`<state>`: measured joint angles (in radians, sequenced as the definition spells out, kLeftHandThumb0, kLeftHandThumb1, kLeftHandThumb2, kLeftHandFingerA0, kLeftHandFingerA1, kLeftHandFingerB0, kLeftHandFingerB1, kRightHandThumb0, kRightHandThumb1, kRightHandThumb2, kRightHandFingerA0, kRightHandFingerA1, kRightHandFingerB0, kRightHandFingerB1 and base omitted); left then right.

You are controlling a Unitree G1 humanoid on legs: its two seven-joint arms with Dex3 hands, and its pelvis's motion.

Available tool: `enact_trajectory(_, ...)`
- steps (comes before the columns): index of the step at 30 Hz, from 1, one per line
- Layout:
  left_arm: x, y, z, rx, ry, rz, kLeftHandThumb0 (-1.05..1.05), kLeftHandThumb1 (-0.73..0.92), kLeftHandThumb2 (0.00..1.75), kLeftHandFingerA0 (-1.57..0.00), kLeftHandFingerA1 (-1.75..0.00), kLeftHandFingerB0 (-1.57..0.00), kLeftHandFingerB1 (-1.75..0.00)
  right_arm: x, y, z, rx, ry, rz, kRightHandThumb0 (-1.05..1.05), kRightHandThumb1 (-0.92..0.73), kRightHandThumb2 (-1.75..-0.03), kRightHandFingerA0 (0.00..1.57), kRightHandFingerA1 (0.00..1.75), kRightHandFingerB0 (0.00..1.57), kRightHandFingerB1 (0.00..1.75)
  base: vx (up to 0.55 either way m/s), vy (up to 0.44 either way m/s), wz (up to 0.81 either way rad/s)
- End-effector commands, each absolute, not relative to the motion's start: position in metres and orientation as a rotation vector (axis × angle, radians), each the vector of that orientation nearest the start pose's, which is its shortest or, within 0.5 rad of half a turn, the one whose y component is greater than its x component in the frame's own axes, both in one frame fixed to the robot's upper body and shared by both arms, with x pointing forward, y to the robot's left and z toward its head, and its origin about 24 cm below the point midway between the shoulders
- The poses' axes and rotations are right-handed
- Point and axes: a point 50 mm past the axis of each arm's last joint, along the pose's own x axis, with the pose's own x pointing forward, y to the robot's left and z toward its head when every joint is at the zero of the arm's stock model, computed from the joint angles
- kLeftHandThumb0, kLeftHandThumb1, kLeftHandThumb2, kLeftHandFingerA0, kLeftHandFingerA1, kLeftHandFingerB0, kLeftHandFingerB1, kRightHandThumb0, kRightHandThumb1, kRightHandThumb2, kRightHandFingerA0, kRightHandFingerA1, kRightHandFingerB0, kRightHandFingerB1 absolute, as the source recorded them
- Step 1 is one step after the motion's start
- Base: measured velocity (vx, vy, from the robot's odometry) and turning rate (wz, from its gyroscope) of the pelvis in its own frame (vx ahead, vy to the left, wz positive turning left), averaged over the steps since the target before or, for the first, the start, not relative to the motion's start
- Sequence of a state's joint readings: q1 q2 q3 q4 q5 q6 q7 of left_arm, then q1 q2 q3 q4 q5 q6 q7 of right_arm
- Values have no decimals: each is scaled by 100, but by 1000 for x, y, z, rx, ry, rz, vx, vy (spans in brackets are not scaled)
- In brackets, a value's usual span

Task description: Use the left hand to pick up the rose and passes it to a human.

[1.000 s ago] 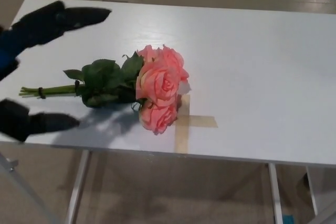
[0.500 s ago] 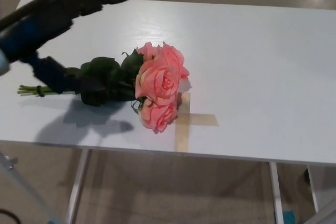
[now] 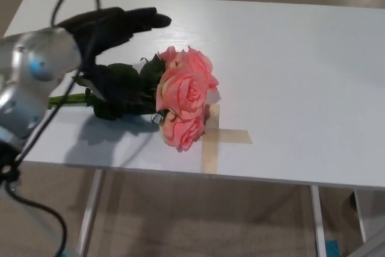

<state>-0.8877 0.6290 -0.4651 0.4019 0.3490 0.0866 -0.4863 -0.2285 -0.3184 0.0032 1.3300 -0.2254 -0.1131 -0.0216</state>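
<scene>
A bunch of pink roses point(image 3: 185, 95) with dark green leaves lies on the white table point(image 3: 289, 70), blooms toward the middle, stems point(image 3: 65, 100) pointing left. My left hand point(image 3: 114, 34) hovers over the leafy part of the bunch, open: two fingers stretch out above toward the blooms and the thumb reaches down over the leaves. It holds nothing. The silver left forearm point(image 3: 33, 76) comes in from the left edge and hides part of the stems. My right hand does not show.
A cross of tan tape point(image 3: 213, 138) sits on the table just right of the lowest bloom. The near table edge runs below it, with metal legs point(image 3: 90, 212) and floor beneath. A black cable point(image 3: 36, 142) loops around my left arm.
My left hand has moved right, from the table's left edge to over the leaves of the bunch, still open. The roses have stayed where they lay.
</scene>
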Motion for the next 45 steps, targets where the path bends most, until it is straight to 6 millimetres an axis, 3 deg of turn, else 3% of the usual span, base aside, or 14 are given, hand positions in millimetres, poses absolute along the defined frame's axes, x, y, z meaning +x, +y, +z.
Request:
enact_trajectory(1,392,151,178,1428,34,-394,-43,31,68,0,-12,0,-24,159,-268,-132,-495,1056,-27,-46,-50,-81,66,60,49,53,0,0,0)
enact_trajectory(4,393,151,178,1432,36,-391,-43,31,68,0,-12,0,-24,159,-268,-132,-496,1056,-27,-46,-50,-81,66,60,49,53,0,0,0)
enact_trajectory(5,394,149,172,1444,50,-391,-45,32,69,0,-13,0,-24,157,-267,-132,-497,1059,-20,-42,-62,-57,73,47,56,40,0,0,0)
enact_trajectory(9,396,148,169,1453,56,-386,-45,32,69,0,-13,0,-24,157,-267,-133,-498,1061,-17,-42,-62,-57,73,47,56,40,0,0,0)
enact_trajectory(10,398,150,165,1446,73,-375,-45,32,69,0,-13,0,-25,158,-267,-132,-494,1056,-19,-46,-50,-81,66,60,50,54,0,0,0)
enact_trajectory(11,398,150,163,1447,82,-370,-45,32,70,0,-13,0,-25,158,-267,-132,-494,1057,-19,-46,-51,-81,67,60,50,54,0,0,0)
enact_trajectory(16,402,151,161,1448,102,-349,-45,32,70,0,-14,0,-25,159,-267,-132,-495,1057,-16,-46,-51,-81,67,60,50,54,0,0,0)
enact_trajectory(17,402,152,161,1447,107,-346,-45,32,70,0,-14,0,-25,159,-267,-132,-498,1059,-14,-43,-61,-57,74,47,56,40,0,0,0)
enact_trajectory(32,402,143,138,1463,131,-351,-45,32,69,0,-14,0,-25,161,-267,-131,-495,1057,-5,-43,-61,-57,73,47,56,40,0,0,0)
enact_trajectory(36,399,141,117,1467,166,-377,-50,34,72,0,-16,0,-25,162,-268,-130,-499,1061,9,-42,-63,-58,72,47,56,40,0,0,0)
enact_trajectory(41,399,141,111,1462,183,-384,-50,34,73,0,-18,0,-27,162,-268,-130,-496,1062,13,-42,-63,-59,72,47,56,41,0,0,0)
enact_trajectory(42,398,140,103,1456,215,-404,-57,36,70,-8,-16,-8,-22,161,-268,-131,-497,1066,16,-42,-64,-59,71,47,57,41,0,0,0)
enact_trajectory(43,396,139,95,1455,257,-430,-59,36,69,-9,-26,-8,-25,161,-267,-131,-499,1067,21,-43,-64,-59,71,47,57,41,0,0,0)
enact_trajectory(45,396,139,94,1455,261,-432,-59,36,69,-9,-26,-8,-25,161,-267,-131,-499,1067,22,-43,-64,-59,71,47,57,41,0,0,0)
